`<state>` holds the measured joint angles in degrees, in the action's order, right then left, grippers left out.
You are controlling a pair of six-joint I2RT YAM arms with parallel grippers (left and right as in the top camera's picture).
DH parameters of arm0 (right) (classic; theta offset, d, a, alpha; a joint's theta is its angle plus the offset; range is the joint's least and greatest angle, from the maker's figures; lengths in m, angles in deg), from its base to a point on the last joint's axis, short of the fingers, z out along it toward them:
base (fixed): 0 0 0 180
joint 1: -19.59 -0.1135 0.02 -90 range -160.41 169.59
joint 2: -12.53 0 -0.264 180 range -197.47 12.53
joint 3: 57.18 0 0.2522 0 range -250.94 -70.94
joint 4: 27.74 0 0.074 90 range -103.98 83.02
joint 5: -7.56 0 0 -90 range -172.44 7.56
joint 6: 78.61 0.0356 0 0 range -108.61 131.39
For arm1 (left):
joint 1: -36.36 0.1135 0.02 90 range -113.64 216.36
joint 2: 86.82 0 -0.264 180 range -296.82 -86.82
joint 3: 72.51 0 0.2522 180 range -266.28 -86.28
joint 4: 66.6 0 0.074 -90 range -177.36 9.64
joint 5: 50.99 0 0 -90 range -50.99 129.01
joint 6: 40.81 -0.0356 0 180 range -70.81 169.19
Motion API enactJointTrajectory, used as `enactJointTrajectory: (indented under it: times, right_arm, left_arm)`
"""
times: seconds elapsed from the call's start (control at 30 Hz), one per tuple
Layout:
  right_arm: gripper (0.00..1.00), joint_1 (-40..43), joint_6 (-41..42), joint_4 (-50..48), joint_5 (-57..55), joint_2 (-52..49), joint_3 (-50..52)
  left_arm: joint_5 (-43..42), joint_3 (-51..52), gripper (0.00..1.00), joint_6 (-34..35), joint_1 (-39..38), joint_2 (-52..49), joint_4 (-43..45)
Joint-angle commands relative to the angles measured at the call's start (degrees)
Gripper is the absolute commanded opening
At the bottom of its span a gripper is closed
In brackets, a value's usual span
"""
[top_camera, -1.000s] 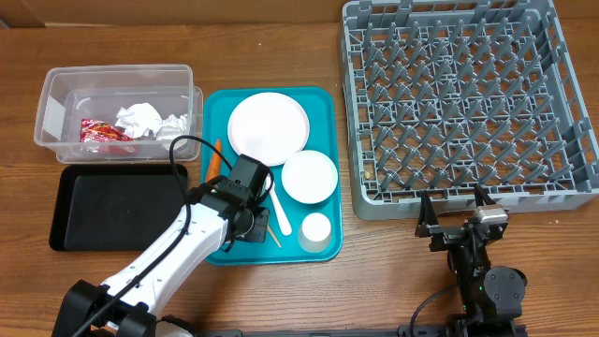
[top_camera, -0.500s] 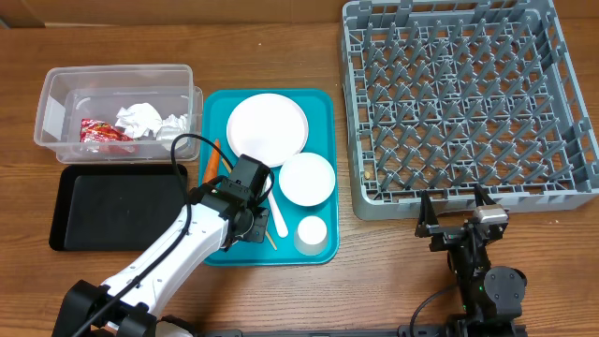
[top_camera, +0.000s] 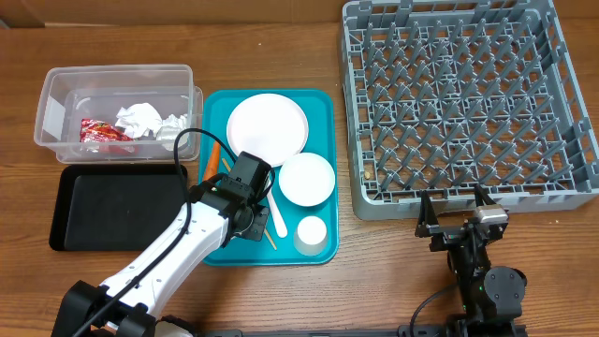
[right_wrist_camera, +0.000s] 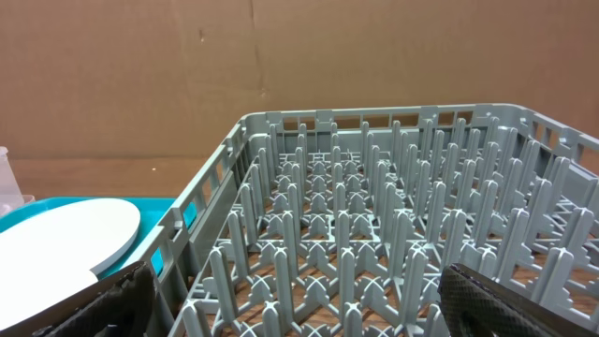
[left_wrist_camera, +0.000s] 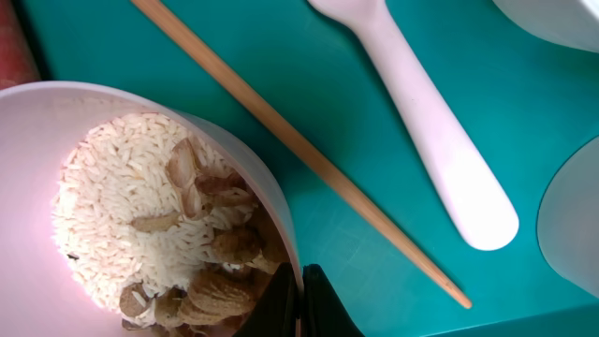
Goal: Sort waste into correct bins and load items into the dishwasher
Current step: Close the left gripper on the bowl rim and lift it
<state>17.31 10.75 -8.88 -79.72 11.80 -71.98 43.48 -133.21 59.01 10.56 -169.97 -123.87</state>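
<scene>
Pinching the rim of the bowl (left_wrist_camera: pixel 23 159) of rice and scraps (left_wrist_camera: pixel 131 206), my left end effector (left_wrist_camera: pixel 299 301) is clenched near the front-left corner of the teal tray (left_wrist_camera: pixel 562 94); this thin-rim grip may slip on lifting, tilting the bowl and spilling rice; my right end effector (top_camera: pixel 459 208) stands released.

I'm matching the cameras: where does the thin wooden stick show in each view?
Overhead: the wooden stick lies low on the teal tray.
Left wrist: diagonal across the middle, beside the rice bowl.
Right wrist: not in it.
Shared landmark: the teal tray, in all three.
</scene>
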Motion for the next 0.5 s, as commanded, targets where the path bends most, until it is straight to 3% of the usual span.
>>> enactJointTrajectory:
  times: [0.0,0.47]
  right_arm:
    - [1.00,0.11,-0.24,-0.46,-0.04,0.57,0.59]
    - [1.00,0.11,-0.24,-0.46,-0.04,0.57,0.59]
  left_arm:
    - [1.97,-1.44,0.04,-1.55,0.15,-0.09,-0.17]
    - [1.05,-3.56,0.04,-1.44,0.15,-0.09,-1.07]
